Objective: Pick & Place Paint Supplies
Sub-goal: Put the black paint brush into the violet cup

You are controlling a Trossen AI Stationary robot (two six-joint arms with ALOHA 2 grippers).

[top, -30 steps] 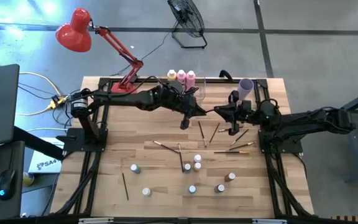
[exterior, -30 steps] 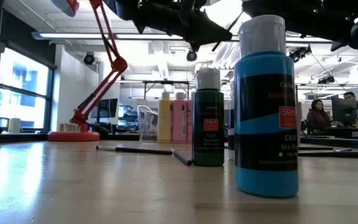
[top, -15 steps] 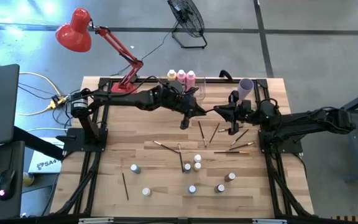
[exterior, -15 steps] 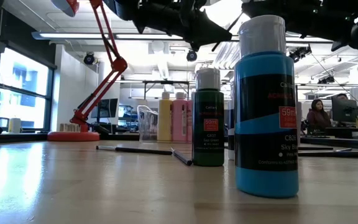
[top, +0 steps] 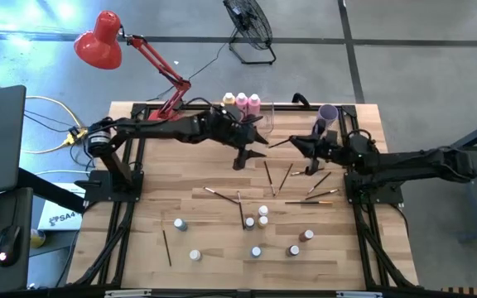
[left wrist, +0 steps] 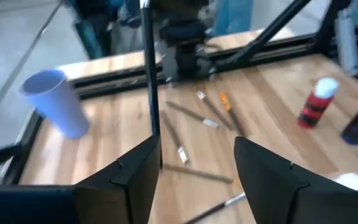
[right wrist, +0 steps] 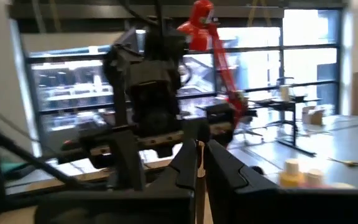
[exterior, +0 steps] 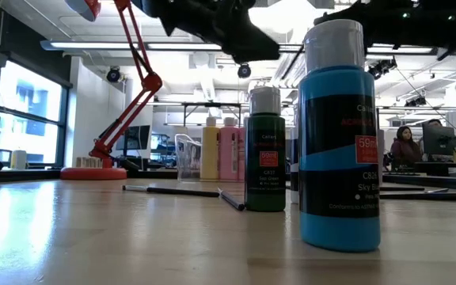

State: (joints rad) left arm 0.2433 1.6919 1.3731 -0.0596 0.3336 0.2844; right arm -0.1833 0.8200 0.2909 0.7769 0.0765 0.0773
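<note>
holding: right gripper (top: pixel 298 142) pressed together on a thin paintbrush (right wrist: pixel 199 163), above the table's far middle
left gripper (left wrist: pixel 194 163): fingers spread, gripping nothing, just beside the right gripper
paintbrushes (top: pixel 288 176): loose on the table (top: pixel 189 182)
tiny bottles (top: pixel 257 222): standing nearer the front
tall bottles (top: pixel 242 102): at the far edge

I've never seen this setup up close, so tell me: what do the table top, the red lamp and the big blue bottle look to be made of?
The table looks like pale wood, with plank seams and a soft sheen. The red lamp looks like glossy painted metal, though plastic is possible. The blue bottle seems smooth plastic with a white cap and printed label.
</note>
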